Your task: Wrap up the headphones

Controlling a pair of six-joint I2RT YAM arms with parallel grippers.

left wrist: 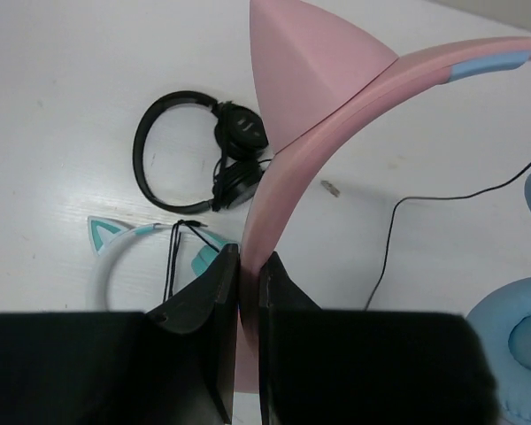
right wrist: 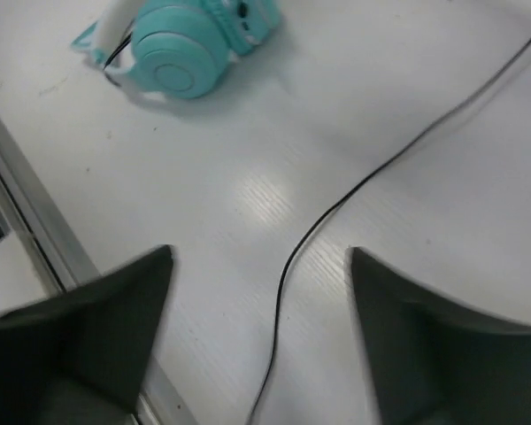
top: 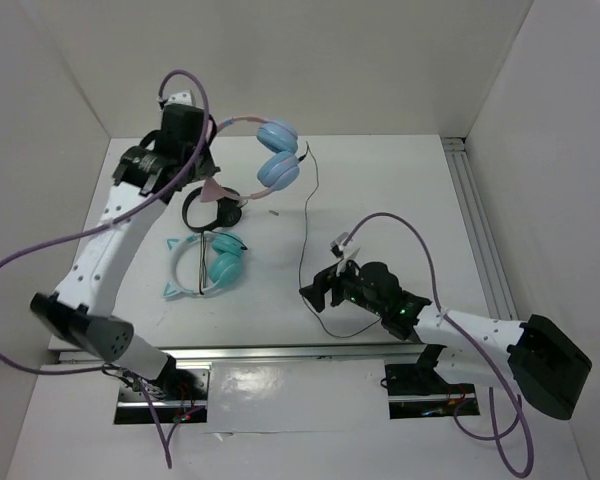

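Note:
The headphones have a pink cat-ear headband (left wrist: 336, 97) and light blue ear cups (top: 277, 168). They hang above the table at the back left. My left gripper (left wrist: 250, 257) is shut on the headband just below one cat ear; in the top view it (top: 206, 168) is beside that ear. The thin black cable (top: 308, 215) runs down from the cups across the table toward the front. My right gripper (right wrist: 261, 257) stands open low over the table, with the cable (right wrist: 336, 204) lying loose below its fingers. In the top view this gripper (top: 320, 285) is at the cable's near end.
A teal-cupped pair with a whitish headband (top: 220, 262) lies left of the right gripper. A small black pair (top: 208, 208) lies under the left gripper. Metal rails run along the front edge (top: 280, 352) and the right side (top: 475, 220). White walls enclose the table.

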